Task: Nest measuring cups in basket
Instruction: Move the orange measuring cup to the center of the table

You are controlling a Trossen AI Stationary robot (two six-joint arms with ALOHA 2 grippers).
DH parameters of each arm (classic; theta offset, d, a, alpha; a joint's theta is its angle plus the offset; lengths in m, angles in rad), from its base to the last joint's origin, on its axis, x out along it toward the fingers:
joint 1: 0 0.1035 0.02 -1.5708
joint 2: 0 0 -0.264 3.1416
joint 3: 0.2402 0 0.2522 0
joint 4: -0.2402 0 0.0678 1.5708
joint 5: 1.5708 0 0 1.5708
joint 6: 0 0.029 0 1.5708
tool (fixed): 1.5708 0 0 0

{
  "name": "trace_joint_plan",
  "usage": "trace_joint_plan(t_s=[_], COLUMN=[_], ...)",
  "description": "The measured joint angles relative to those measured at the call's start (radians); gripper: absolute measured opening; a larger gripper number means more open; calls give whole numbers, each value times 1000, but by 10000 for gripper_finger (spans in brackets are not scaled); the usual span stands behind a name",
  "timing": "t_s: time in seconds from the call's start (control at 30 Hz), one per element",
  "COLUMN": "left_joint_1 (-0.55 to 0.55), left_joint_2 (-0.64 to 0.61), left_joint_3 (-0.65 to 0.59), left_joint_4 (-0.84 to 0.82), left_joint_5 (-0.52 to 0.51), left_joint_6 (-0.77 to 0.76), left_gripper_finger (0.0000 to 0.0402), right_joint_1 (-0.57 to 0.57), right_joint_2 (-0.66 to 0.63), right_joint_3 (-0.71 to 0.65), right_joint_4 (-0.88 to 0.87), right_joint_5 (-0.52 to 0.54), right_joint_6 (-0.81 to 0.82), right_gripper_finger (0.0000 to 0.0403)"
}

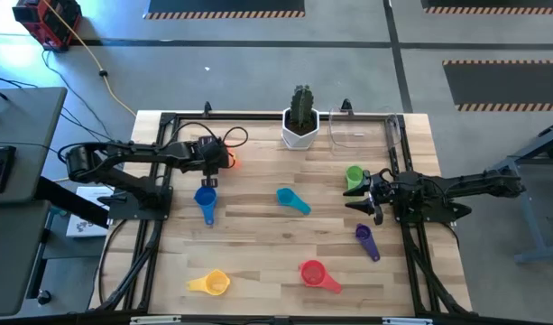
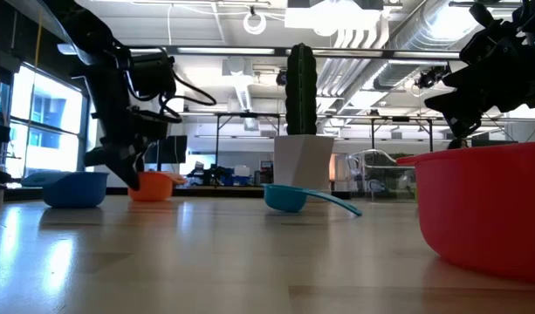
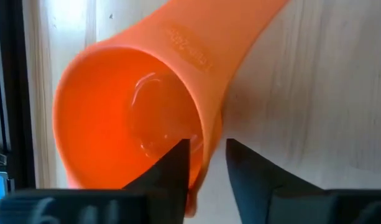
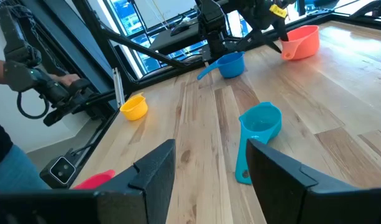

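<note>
At the table's back left, the orange cup [image 1: 229, 161] has its rim between the left gripper's closing fingers, one finger inside the bowl and one outside. Just nearer the front, the blue cup [image 1: 206, 199] is seen. The teal cup [image 1: 291, 199] lies mid-table, the yellow cup [image 1: 211, 283] and red cup [image 1: 317, 274] toward the front edge, and the purple cup [image 1: 366, 240] on the right. The right gripper [image 1: 359, 195] is held with its fingers spread above the wood, beside the green cup [image 1: 354, 175]. The clear basket [image 1: 364, 129] is set at the back edge, just right of the white cactus pot [image 1: 300, 132]
</note>
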Motion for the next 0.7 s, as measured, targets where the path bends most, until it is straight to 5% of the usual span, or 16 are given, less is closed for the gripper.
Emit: trace_joint_plan(t_s=[0.23,0.5,0.7], left_joint_1=[0,-37,-123], left_joint_2=[0,0,0], left_joint_3=[0,17,141], left_joint_4=[21,-13,-120], left_joint_5=[-1,51,103], left_joint_6=[0,-42,-154], left_gripper_finger=[8,5,4], right_joint_1=[0,0,0], right_joint_2=[0,0,0], right_joint_3=[0,0,0], right_joint_4=[0,0,0], right_joint_5=[0,0,0], right_joint_6=[0,0,0], right_gripper_finger=[188,188,188])
